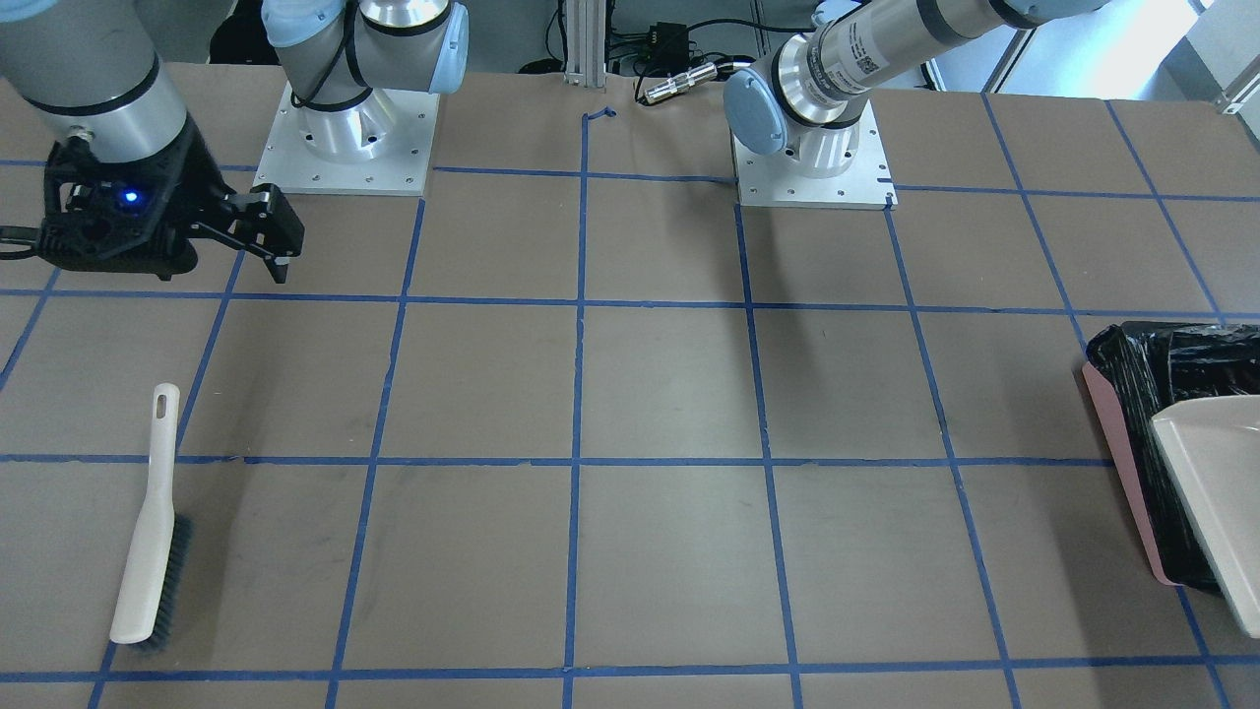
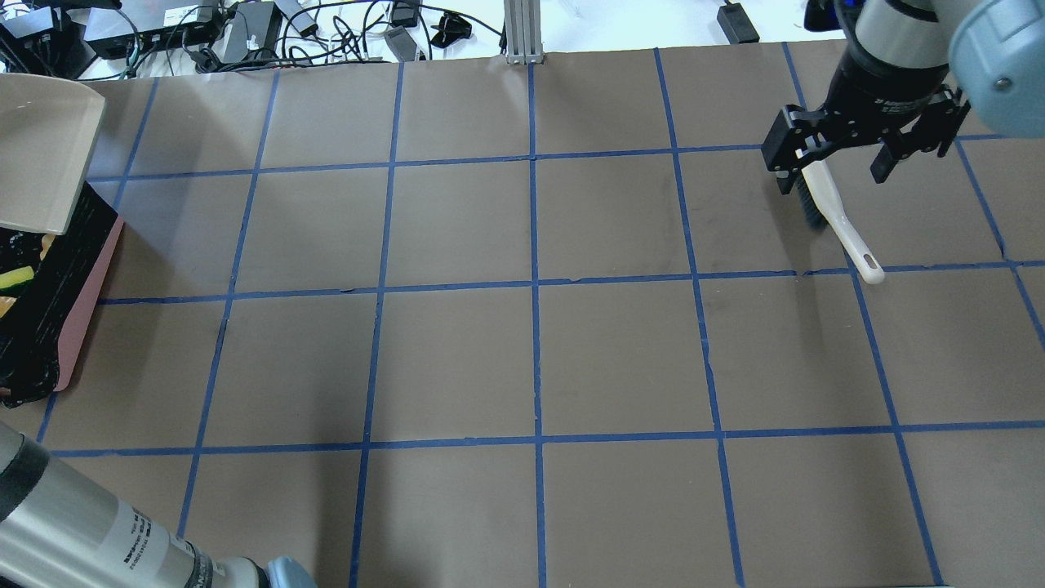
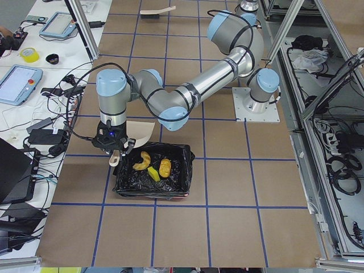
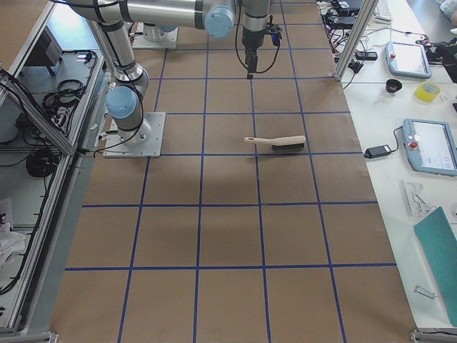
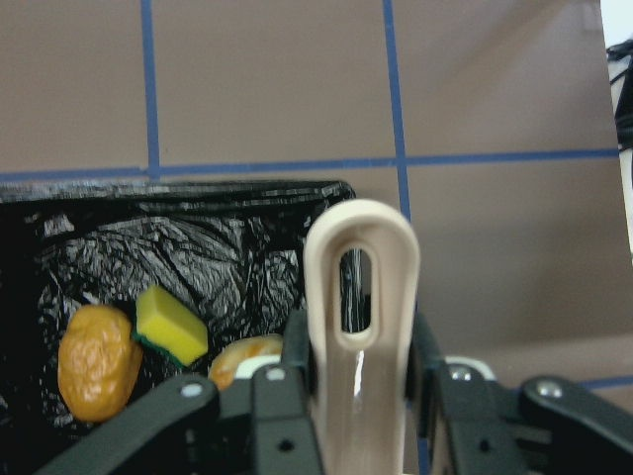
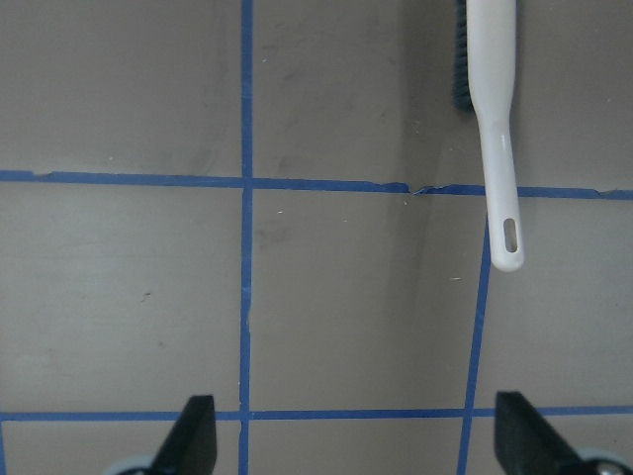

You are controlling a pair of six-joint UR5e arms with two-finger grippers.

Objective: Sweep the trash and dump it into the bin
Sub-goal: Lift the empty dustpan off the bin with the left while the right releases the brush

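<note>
The bin (image 3: 123, 185), pink-sided with a black bag, stands at the table's left end (image 1: 1122, 463) (image 2: 77, 318). In it lie the trash pieces: an orange-yellow lump (image 5: 97, 361), a green-and-yellow sponge chunk (image 5: 170, 325) and a curved yellow-brown piece (image 5: 247, 351), partly hidden by my fingers. My left gripper (image 5: 358, 366) is shut on the handle of the beige dustpan (image 5: 358, 297), held tilted over the bin (image 1: 1221, 492) (image 2: 41, 147). My right gripper (image 2: 837, 163) (image 6: 358, 440) is open and empty, above the table.
A white-handled brush (image 1: 148, 532) (image 2: 841, 224) (image 6: 495, 119) lies flat on the table at the right end, just beyond my right gripper. The brown table is marked with a blue tape grid. Cables and devices lie past the far edge (image 2: 245, 33).
</note>
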